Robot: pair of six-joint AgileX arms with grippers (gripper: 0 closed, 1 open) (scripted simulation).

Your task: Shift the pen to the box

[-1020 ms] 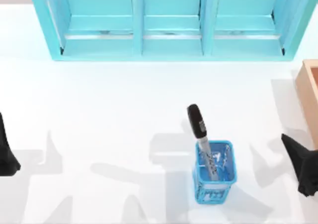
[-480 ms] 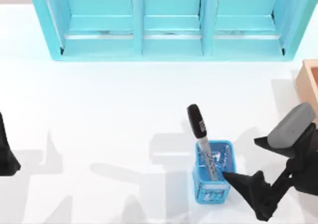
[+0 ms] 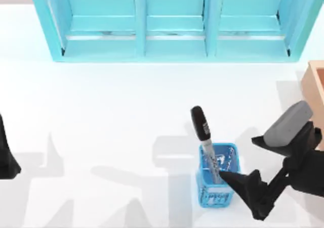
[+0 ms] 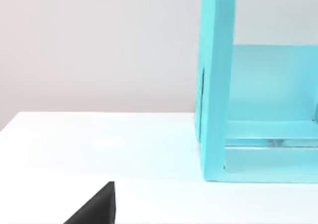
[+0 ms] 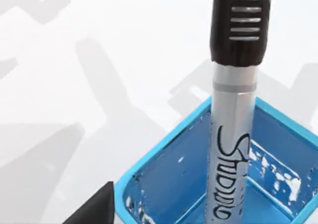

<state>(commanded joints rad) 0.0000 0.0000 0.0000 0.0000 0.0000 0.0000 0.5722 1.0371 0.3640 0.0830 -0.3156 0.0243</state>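
Shelving (image 3: 172, 23) in cyan, with three bays, spans the far side of the white table (image 3: 111, 117), and the tan box (image 3: 315, 94) sits at the right edge. Between them, right of centre, the pen (image 3: 204, 137) stands in the small blue basket (image 3: 216, 187), black cap up. The right gripper (image 3: 259, 157) hovers just beside the basket, fingers spread wide and holding nothing; the left gripper (image 3: 6, 157) is parked at the left edge, and I cannot tell its fingers' spread.

White table (image 3: 111, 111), pale wall (image 4: 99, 45)
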